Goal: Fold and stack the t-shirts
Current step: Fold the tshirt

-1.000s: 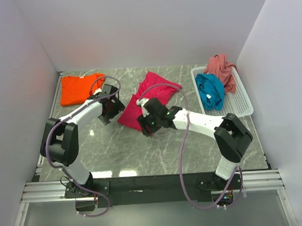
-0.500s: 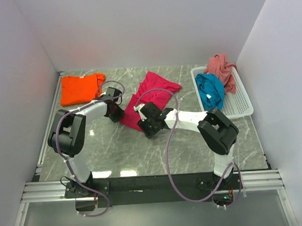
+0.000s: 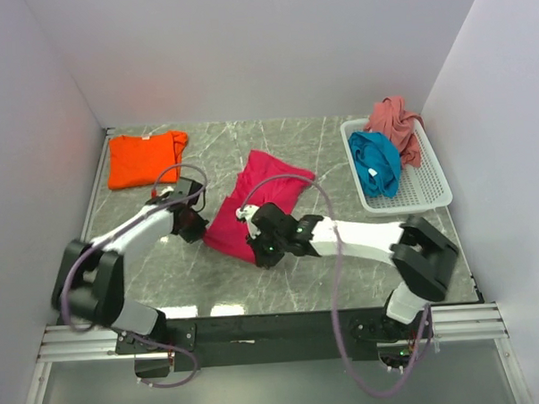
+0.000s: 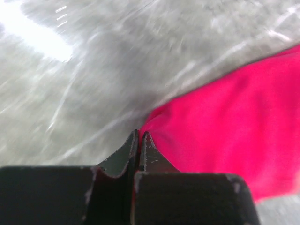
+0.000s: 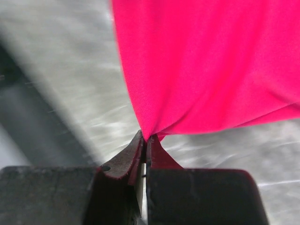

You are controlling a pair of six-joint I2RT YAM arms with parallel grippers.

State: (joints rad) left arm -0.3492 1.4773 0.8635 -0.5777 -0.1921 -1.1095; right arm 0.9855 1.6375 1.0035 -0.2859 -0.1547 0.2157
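Left claw [image 4: 139, 137] and right claw [image 5: 146, 139] are clamped on thin corners of the soft magenta-red cloth t-shirt [image 3: 262, 189]; we fear slippage.

Tees: magenta [image 3: 260, 189] ctr, orange [image 3: 141, 159] far-L, teal [image 3: 375, 164], pink [image 3: 396, 120] far-R.

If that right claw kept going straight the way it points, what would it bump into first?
The red shirt: the right gripper is shut on its edge, and the cloth spreads right ahead of the tips. Depth beyond is unclear.

place: robot lab test cell | evidence: white enclosure walls [image 3: 245, 51], marble-look table [image 3: 255, 288], aluminium rail [image 3: 88, 342]
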